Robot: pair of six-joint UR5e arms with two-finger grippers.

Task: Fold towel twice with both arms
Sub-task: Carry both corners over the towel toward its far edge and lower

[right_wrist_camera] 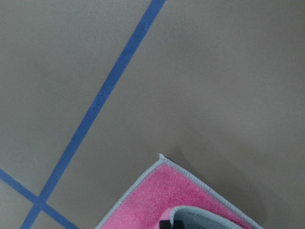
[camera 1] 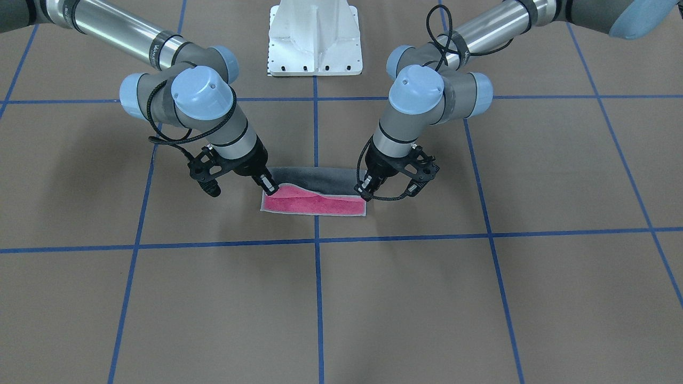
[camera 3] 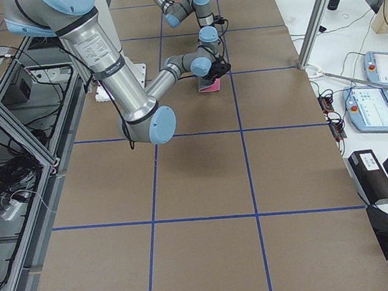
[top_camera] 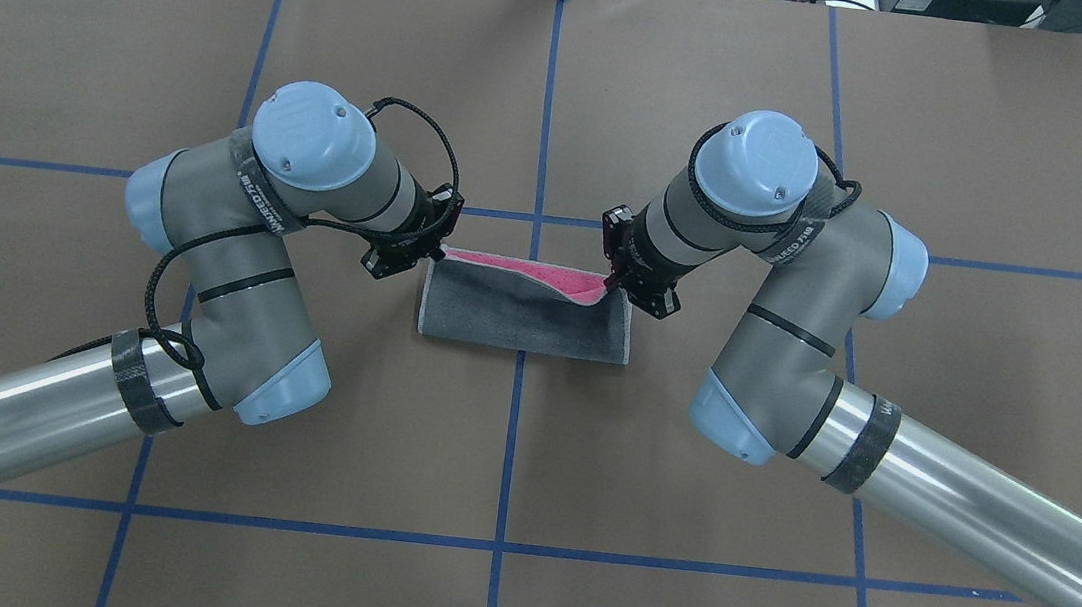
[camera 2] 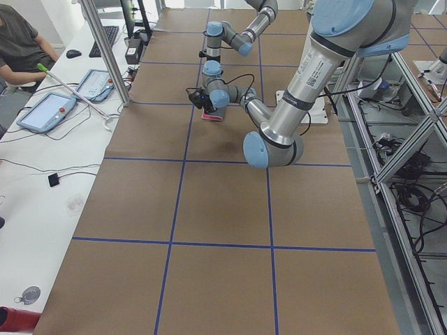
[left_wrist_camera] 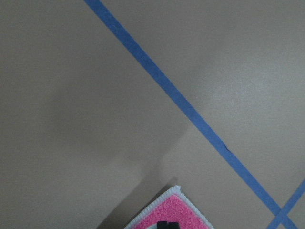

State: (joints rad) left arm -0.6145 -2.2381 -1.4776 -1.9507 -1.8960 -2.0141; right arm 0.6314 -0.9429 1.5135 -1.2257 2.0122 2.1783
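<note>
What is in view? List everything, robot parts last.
towel: one, pink and dark grey, part folded, table centre
table: one, brown, under everything
tape lines: several, blue, gridding the table
pedestal base: one, white, robot's side of the towel
tablets: two, grey, on the white bench beside the table
operator: one, dark shirt, at that bench
left arm, right arm: two, silver-grey with blue caps, flanking the towel
left gripper, right gripper: two, black, each shut on a towel corner
</note>
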